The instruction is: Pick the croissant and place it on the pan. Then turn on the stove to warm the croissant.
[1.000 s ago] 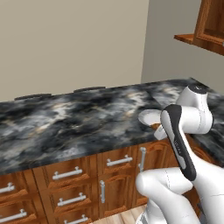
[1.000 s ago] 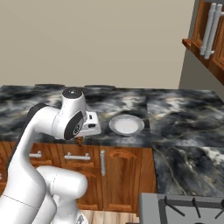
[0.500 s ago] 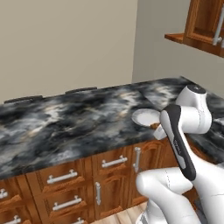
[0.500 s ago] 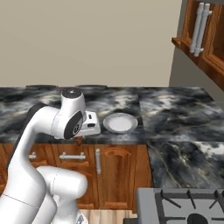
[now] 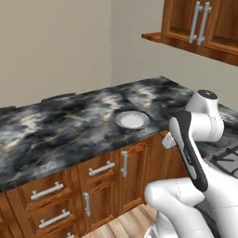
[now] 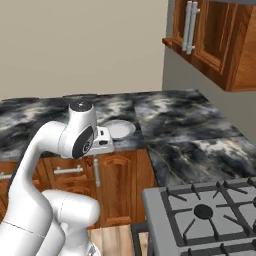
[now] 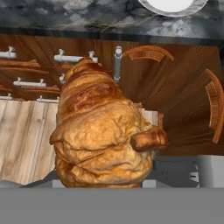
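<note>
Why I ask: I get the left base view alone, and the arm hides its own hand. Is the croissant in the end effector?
Observer: Yes. In the hand view the croissant sits right at the end effector and hides the fingertips.
Operator: Is it over the counter?
Observer: No. Behind it the hand view shows cabinet fronts and wood floor; the white plate lies at the far edge of that view.
Operator: Where is the stove?
Observer: In the right base view the stove stands to the arm's right, past the counter corner.
</note>
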Available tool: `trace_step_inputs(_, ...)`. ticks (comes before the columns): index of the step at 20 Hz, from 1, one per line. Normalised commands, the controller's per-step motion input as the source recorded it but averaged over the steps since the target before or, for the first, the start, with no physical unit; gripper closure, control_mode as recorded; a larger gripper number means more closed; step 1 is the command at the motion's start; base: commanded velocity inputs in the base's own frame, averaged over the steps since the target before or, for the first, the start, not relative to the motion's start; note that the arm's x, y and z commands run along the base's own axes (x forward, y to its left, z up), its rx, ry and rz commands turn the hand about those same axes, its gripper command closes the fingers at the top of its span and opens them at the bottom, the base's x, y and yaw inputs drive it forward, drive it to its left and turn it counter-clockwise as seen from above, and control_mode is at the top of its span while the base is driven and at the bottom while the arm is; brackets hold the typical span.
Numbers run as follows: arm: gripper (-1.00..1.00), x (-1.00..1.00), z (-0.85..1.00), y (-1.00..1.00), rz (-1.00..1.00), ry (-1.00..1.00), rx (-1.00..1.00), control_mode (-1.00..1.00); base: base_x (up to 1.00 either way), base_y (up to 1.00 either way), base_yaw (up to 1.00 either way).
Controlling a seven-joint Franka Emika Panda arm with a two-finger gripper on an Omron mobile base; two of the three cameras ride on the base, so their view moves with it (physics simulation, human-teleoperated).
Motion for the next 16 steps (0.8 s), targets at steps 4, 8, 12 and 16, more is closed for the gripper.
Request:
trace_step_inputs(4,1.00,0.00,0.00,0.00,0.00,0.00,0.00,1.00,-0.24,0.00,-0.33)
trace_step_inputs(8,1.00,0.00,0.00,0.00,0.00,0.00,0.00,1.00,-0.14,0.00,-0.35)
trace_step_inputs(12,1.00,0.00,0.00,0.00,0.00,0.00,0.00,1.00,-0.20,0.00,-0.37)
trace_step_inputs(16,1.00,0.00,0.00,0.00,0.00,0.00,0.00,1.00,-0.31,0.00,-0.37)
